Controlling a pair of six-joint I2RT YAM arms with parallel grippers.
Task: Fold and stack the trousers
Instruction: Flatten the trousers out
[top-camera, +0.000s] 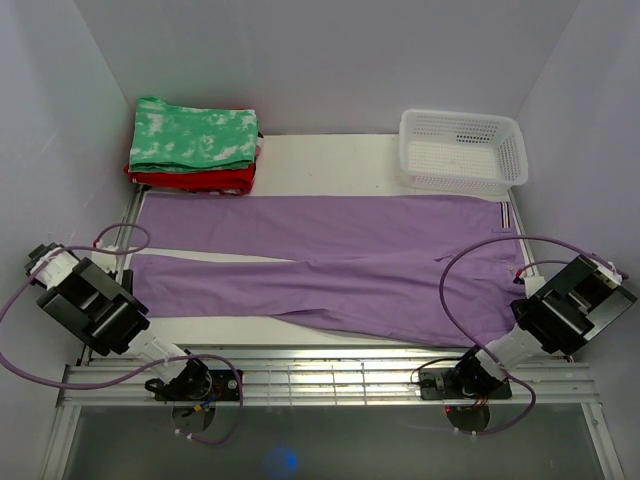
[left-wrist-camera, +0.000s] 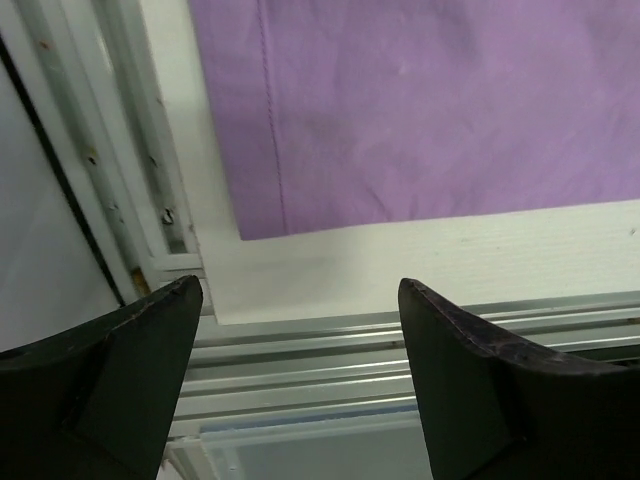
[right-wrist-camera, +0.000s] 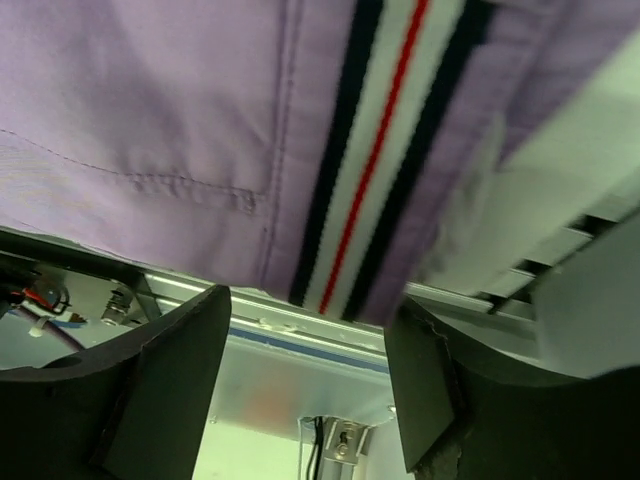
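Left hand spread, empty, near trousers hem corner.

I see a green-and-white folded garment on a red garment at far left. A white basket stands at far right

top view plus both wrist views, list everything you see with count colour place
trousers: one, light purple, spread flat across the table, waist to the right
striped tab: one, black, white and red, on the trousers' waist
mottled garment: one, green and white, folded, far left corner, on the red one
red garment: one, red, folded, under the mottled one
basket: one, white, far right corner
table: one, white
left tool: one, black, open, near the trouser hem
right tool: one, black, open, near the waist
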